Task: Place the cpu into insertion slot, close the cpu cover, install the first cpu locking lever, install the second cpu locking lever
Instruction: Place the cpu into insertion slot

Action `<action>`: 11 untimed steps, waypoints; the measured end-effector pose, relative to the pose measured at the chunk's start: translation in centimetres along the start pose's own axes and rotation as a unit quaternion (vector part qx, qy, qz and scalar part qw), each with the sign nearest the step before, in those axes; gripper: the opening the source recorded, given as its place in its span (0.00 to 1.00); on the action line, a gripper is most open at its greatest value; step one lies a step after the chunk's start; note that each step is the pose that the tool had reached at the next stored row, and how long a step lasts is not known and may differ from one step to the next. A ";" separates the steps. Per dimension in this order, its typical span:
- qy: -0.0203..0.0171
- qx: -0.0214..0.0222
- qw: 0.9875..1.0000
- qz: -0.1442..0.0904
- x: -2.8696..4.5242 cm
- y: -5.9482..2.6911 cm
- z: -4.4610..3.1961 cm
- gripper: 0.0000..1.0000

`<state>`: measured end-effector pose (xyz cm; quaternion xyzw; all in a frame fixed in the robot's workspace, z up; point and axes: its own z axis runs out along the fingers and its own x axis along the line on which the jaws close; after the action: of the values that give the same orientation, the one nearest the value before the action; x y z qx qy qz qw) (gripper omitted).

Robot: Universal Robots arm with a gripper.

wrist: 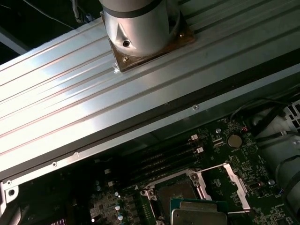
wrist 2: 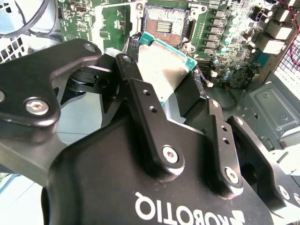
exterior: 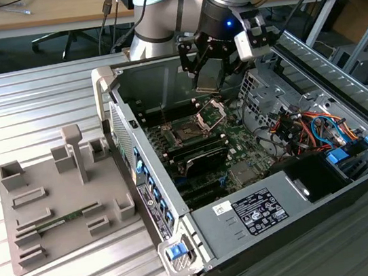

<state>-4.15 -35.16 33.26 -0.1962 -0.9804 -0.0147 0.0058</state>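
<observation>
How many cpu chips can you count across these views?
1: the cpu, gripped in the pincer just above the empty insertion slot. Others could be hidden behind the pincer.

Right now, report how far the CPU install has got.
Done: the cpu is picked up and clamped in the hand. In hand: it is held above the insertion slot, not yet seated. Left: seating it, closing the cpu cover, which stands open beside the slot, and the two locking steps.

My exterior view looks down on the insertion slot (exterior: 187, 135) from well off; both wrist views share it, close above.
</observation>
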 end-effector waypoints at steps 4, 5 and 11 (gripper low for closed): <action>0.000 0.000 1.000 0.004 0.00 0.00 0.00 0.54; 0.000 0.000 1.000 0.004 0.00 0.00 0.00 0.54; 0.000 0.000 1.000 0.010 0.00 0.00 0.00 0.54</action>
<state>-4.15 -35.16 33.26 -0.2061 -0.9784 -0.0146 0.0056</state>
